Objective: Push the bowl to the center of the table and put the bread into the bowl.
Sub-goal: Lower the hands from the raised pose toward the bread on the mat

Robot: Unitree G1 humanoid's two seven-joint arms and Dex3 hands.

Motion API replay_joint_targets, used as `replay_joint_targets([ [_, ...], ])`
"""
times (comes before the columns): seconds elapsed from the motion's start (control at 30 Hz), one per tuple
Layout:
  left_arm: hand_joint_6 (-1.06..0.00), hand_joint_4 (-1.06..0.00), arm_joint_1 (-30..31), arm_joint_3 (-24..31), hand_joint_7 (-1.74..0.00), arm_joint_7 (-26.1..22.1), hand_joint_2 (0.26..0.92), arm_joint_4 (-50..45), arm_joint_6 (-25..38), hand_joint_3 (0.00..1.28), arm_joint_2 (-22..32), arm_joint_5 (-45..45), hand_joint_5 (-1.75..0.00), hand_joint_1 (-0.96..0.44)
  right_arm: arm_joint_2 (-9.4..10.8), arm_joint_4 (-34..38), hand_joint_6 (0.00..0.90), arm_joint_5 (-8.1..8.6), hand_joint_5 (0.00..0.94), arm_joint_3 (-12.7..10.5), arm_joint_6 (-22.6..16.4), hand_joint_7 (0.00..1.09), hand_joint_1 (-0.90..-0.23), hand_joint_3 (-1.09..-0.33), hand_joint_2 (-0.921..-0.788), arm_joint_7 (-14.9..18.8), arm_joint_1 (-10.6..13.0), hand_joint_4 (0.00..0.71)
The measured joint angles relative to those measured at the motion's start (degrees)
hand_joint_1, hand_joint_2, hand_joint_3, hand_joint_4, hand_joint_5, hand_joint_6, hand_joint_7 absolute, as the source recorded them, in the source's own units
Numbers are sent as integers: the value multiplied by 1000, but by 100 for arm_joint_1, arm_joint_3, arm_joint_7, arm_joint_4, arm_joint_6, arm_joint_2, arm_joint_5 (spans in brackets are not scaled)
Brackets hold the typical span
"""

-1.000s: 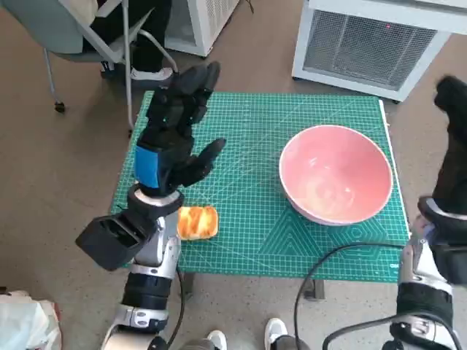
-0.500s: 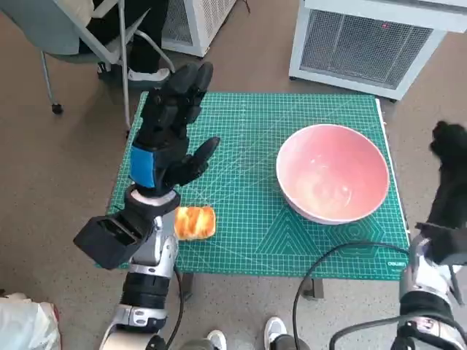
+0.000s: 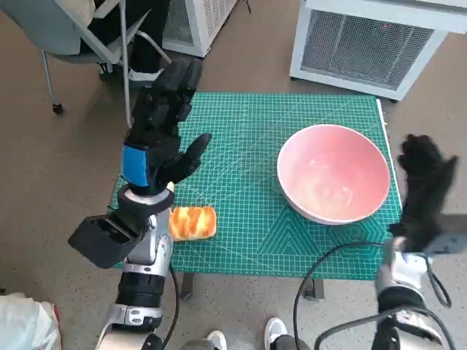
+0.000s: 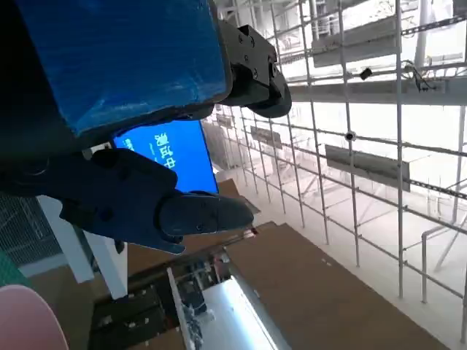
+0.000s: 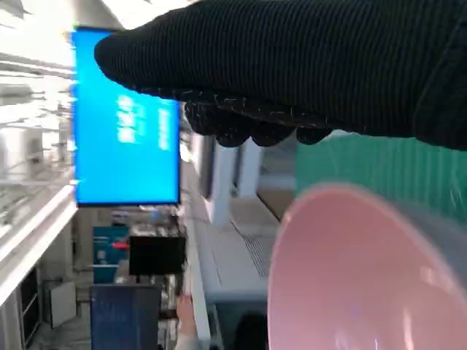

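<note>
On the green cutting mat (image 3: 248,146), the pink bowl (image 3: 333,182) is sitting right of centre. Near left, the bread (image 3: 192,222) is lying below the left hand (image 3: 157,138), which is hovering empty with fingers spread. The right hand (image 3: 423,189) is hanging just right of the bowl, holding nothing.

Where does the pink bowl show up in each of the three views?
Head view: the pink bowl sits on the green mat's right part, beside the right hand.
Left wrist view: only a pink sliver at the picture's corner.
Right wrist view: it fills the area below the glove.
Shared landmark: the green mat, also visible beside the bowl in the right wrist view.
</note>
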Motion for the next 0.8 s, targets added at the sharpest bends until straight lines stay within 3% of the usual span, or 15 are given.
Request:
replay_joint_targets([
  [0.4, -388, -385, 155, 99, -193, 85, 921, -77, -45, 289, 106, 30, -7, -330, 319, 260, 76, 70, 8, -109, 720, 505, -522, -955, -921, -9, -496, 234],
  [0.57, -411, -381, 251, 112, -168, 136, 921, -196, -47, 284, 153, 46, -3, -343, 436, 316, 72, 141, 7, -161, 876, 499, -526, -949, -921, 14, -678, 235],
  [0.8, -443, -358, 407, 152, -130, 141, 921, -290, -60, 283, 222, 27, 0, -312, 532, 373, 70, 111, 1, -96, 1077, 496, -527, -951, -921, 0, -877, 224],
])
